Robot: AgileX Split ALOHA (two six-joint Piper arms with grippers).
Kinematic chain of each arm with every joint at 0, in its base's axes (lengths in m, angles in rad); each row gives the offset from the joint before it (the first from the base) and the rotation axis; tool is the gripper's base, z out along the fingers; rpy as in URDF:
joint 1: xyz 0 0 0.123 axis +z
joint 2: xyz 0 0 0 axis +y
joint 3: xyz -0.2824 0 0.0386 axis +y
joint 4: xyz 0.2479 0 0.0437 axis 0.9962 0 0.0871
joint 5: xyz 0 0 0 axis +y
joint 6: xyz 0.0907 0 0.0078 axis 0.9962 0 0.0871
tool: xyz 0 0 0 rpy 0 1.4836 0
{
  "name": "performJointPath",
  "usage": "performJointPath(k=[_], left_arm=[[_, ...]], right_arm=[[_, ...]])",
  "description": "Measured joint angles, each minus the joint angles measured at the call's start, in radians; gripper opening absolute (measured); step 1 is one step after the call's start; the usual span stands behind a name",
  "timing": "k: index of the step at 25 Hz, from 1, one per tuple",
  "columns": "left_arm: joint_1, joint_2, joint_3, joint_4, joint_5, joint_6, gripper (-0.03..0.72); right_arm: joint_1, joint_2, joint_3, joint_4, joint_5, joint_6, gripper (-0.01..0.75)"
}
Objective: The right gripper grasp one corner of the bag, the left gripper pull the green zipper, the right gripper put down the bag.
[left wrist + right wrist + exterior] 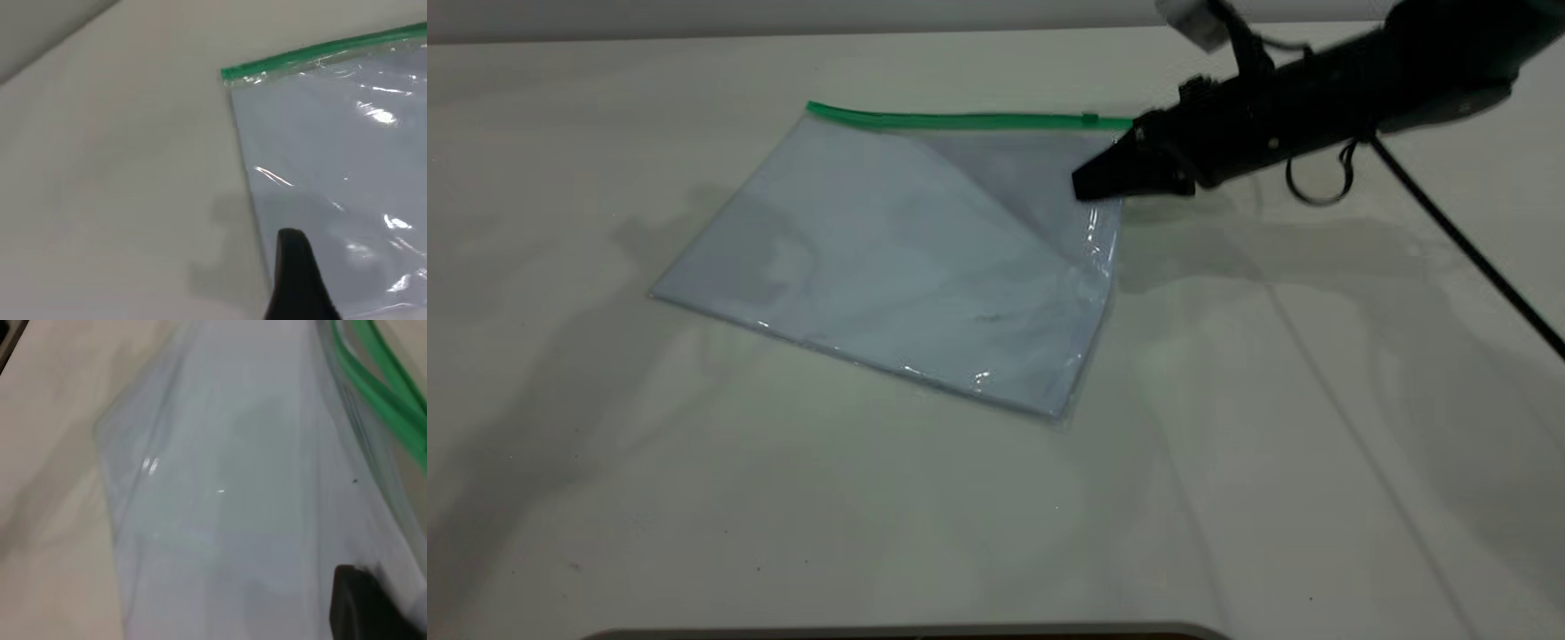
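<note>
The bag (898,267) lies flat on the white bench (1316,444), with its green zipper (960,119) along the far edge. The right hand (1094,182) is at the bag's corner near the zipper and looks closed, maybe pinching the plastic. Only one dark tip of the left hand (297,280) shows over the bag, so I cannot tell if it is open.
</note>
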Motion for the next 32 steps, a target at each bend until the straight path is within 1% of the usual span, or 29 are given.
performJointPath(k=[4,9,13,18,22,25,27,32], left_arm=[[-0.012,0.008,-0.001,-0.016,-0.001,0.059,0.542],[-0.066,0.090,-0.054,-0.023,0.029,0.153,0.519],[-0.077,0.171,-0.168,-0.073,0.106,0.162,0.504],[-0.077,0.269,-0.346,-0.117,0.274,0.224,0.501],[-0.077,0.345,-0.457,-0.219,0.402,0.361,0.499],[-0.077,0.396,-0.509,-0.313,0.476,0.503,0.499],[-0.077,0.422,-0.528,-0.365,0.493,0.597,0.498],[-0.077,0.470,-0.538,-0.439,0.494,0.808,0.498]], right_arm=[[0.020,-0.091,0.000,-0.100,-0.020,0.001,0.035],[0.086,-0.132,0.000,-0.168,-0.102,0.001,0.035],[0.122,-0.132,0.000,-0.220,-0.166,0.012,0.035],[0.129,-0.132,0.000,-0.257,-0.177,0.033,0.035],[0.129,-0.132,0.000,-0.270,-0.179,0.034,0.035],[0.129,-0.132,0.000,-0.272,-0.179,0.034,0.035],[0.129,-0.132,0.000,-0.272,-0.179,0.034,0.035],[0.129,-0.132,0.000,-0.274,-0.177,0.028,0.035]])
